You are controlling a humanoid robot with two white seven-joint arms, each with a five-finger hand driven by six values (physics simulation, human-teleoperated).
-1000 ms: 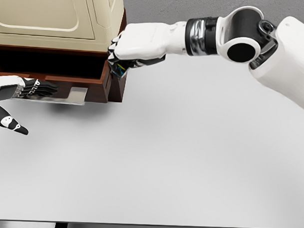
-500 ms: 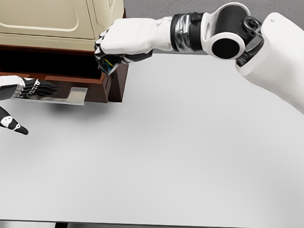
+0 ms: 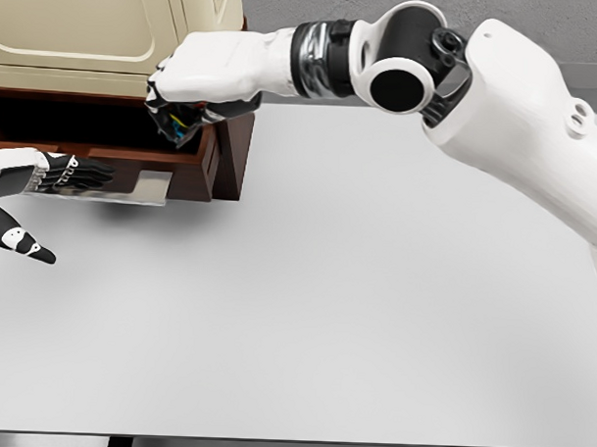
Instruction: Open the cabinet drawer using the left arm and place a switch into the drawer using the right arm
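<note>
Fingers (image 3: pixel 175 116) of the right hand (image 3: pixel 201 78) pinch a small dark switch (image 3: pixel 177 131) above the wooden drawer (image 3: pixel 198 161).

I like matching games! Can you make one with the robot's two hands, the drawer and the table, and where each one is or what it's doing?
Things:
1. right hand
2. left hand
3. drawer
4. table

Places or states:
A. pulled open, dark inside
B. white and flat, under the cabinet
C. over the open drawer, fingers curled around the switch
D. at the drawer's front, by the left edge of the picture

Pairs: 1-C, 2-D, 3-A, 4-B
</note>
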